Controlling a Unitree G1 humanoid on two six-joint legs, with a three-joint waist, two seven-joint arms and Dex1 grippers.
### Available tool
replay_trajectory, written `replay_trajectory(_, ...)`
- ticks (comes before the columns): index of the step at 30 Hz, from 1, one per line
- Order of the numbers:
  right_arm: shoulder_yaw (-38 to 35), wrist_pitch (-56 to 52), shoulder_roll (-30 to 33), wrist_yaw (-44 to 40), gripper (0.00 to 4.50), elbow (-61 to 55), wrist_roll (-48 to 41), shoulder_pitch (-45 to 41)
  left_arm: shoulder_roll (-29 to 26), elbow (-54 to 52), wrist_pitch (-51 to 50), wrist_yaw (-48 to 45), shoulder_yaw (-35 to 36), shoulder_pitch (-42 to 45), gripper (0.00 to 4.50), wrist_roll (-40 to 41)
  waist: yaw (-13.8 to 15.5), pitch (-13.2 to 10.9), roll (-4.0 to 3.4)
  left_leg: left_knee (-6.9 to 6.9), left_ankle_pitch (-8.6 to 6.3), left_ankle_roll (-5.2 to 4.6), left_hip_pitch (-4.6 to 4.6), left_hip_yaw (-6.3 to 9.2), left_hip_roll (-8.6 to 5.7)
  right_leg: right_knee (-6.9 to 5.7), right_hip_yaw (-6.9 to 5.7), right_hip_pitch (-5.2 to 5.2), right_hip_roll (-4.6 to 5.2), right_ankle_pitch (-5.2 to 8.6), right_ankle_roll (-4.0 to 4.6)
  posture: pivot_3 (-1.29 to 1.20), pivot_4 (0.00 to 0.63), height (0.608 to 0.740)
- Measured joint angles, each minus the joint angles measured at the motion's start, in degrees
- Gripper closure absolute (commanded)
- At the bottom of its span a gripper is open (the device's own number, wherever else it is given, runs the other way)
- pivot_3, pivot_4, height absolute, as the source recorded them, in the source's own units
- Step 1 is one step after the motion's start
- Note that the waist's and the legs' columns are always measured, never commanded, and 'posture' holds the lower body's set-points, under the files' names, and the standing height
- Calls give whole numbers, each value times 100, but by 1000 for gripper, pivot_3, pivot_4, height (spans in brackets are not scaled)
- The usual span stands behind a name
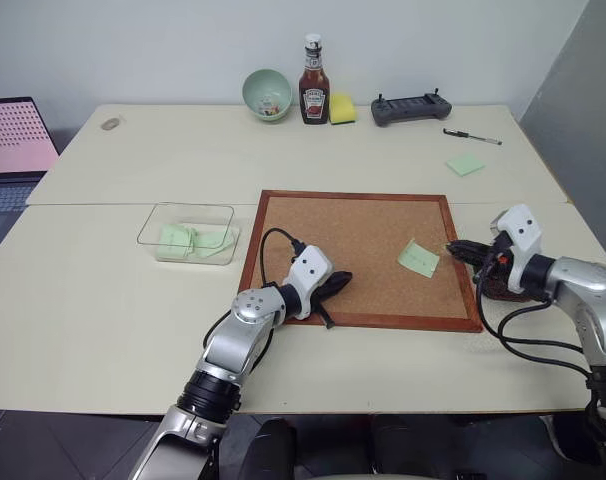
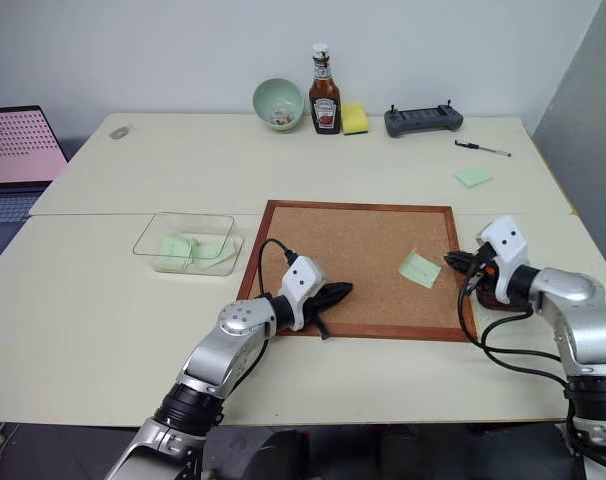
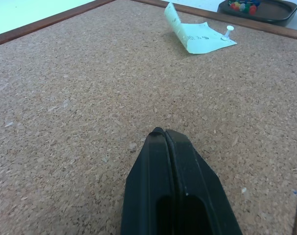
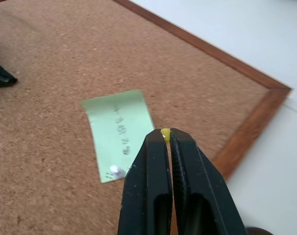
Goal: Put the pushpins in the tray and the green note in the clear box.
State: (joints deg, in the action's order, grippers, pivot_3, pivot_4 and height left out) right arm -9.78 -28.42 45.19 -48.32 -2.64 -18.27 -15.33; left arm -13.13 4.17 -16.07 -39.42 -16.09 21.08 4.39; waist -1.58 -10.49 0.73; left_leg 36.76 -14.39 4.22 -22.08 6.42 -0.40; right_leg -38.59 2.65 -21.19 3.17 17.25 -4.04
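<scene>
Table: pale cream table (image 1: 133,330) against a white wall, with a wood-framed corkboard (image 1: 323,225) lying flat in the middle.
Left claw: my left claw (image 1: 335,283) rests on the corkboard near its front edge, fingers pressed together, holding nothing.
Right claw: my right claw (image 4: 165,134) hangs over the board's right edge, pinched on a yellow pushpin (image 4: 165,132) whose head peeks out between the tips.
Green note: the green note (image 1: 418,258) lies on the right part of the board, one corner curled up, a white pin (image 3: 228,32) stuck at its edge.
Tray: the dark tray (image 3: 266,10) sits on the table just off the board's right edge, with coloured pushpins (image 3: 242,6) inside.
Clear box: the clear box (image 1: 208,210) stands left of the board, with pale green notes (image 1: 188,240) in it.
Far side: a green bowl (image 1: 267,95), ketchup bottle (image 1: 314,85), yellow sponge (image 1: 342,108) and black controller (image 1: 411,107).
</scene>
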Motion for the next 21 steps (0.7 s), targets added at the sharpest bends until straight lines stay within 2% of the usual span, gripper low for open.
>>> replay_trajectory(2, -266, 23, 295, -57, 4473, 1, 15, 375, -10, -17, 2, -13, -10, -14, 4500, 1, 3, 0, -1, -2, -1, -2, -1, -1, 0, 4, 1, 0, 0, 0, 0, 0, 150, 740)
replay_trajectory(7, -372, 175, 666, -183, 4473, 39, 191, 918, -21, 12, 6, -8, 3, -18, 4500, -14, -10, 3, -5, 1, -1, -2, 7, -6, 1, 0, 5, 4, 0, 1, -2, 0, 150, 740)
replay_trajectory(13, -403, 322, 841, -174, 4473, 202, 372, 1024, 1, 33, 22, -15, 0, -10, 4500, -22, -9, 4, -7, 2, -1, -2, 8, -6, 1, 1, 5, 6, 0, 1, -2, 0, 150, 740)
replay_trajectory(21, -342, 465, 841, -135, 2871, 536, 583, 984, 8, 40, 25, -14, -13, -2, 4500, -26, -8, 4, -7, 1, -1, -1, 8, -6, 0, 2, 5, 7, 0, 0, -2, 0, 150, 740)
